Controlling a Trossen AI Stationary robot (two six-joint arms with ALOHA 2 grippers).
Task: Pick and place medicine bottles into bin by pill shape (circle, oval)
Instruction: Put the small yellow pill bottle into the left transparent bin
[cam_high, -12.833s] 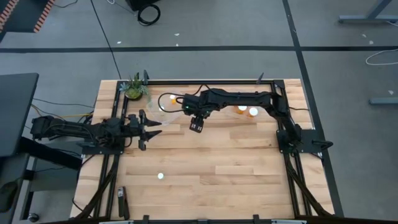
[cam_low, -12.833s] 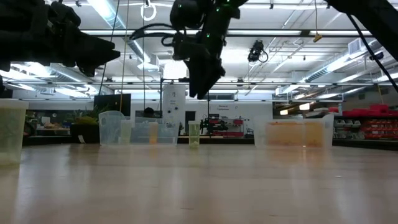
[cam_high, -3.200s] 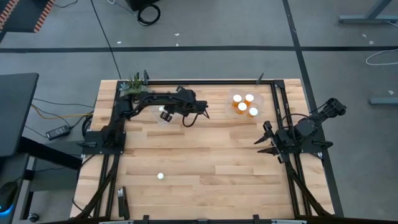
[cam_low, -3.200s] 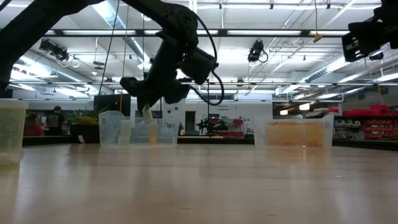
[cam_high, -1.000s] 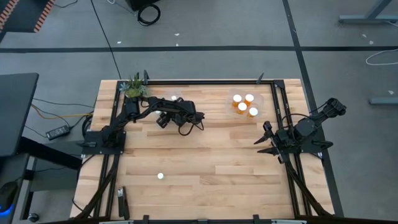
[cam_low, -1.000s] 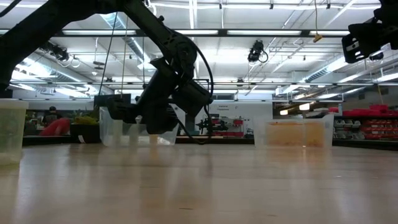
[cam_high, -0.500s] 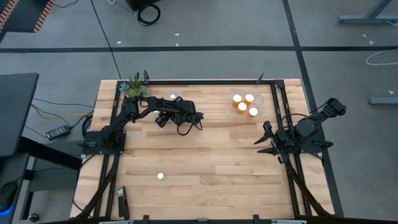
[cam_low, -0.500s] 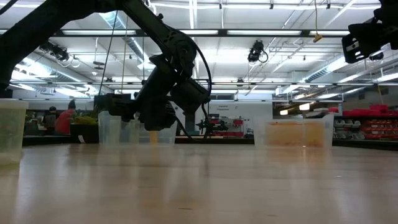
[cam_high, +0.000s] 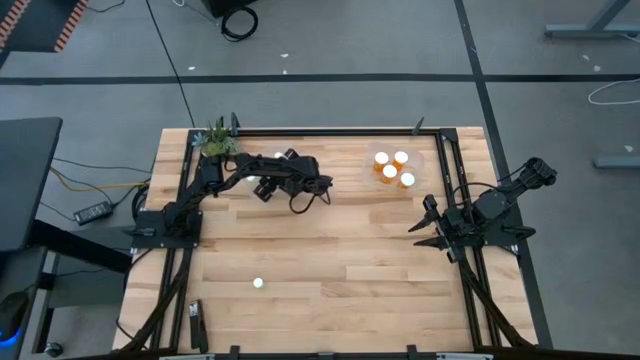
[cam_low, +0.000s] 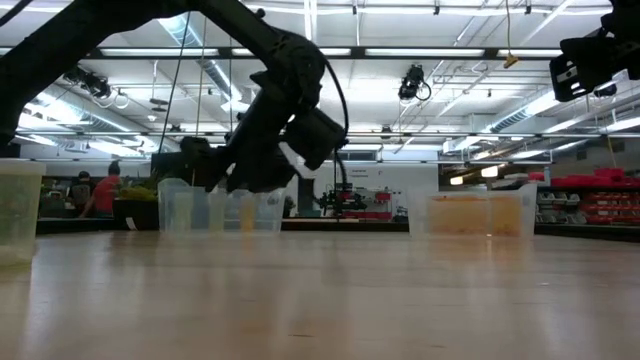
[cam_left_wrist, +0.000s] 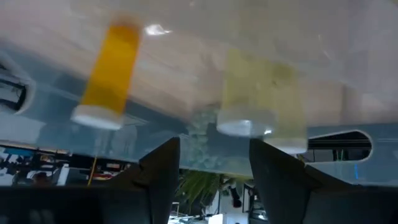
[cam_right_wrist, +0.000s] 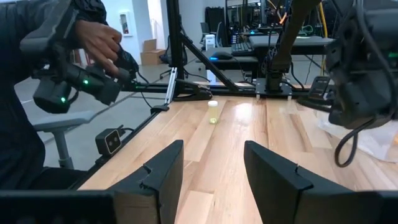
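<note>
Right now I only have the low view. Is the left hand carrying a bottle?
Observer: No. The left wrist view shows the left hand open and empty, facing an orange translucent bottle with a white cap inside the clear plastic tub.
Operator: Anything left out on the table?
Observer: One small white-capped bottle stands alone on the wooden table.
Operator: And the right hand?
Observer: The right hand is open, parked at the table's right side.
</note>
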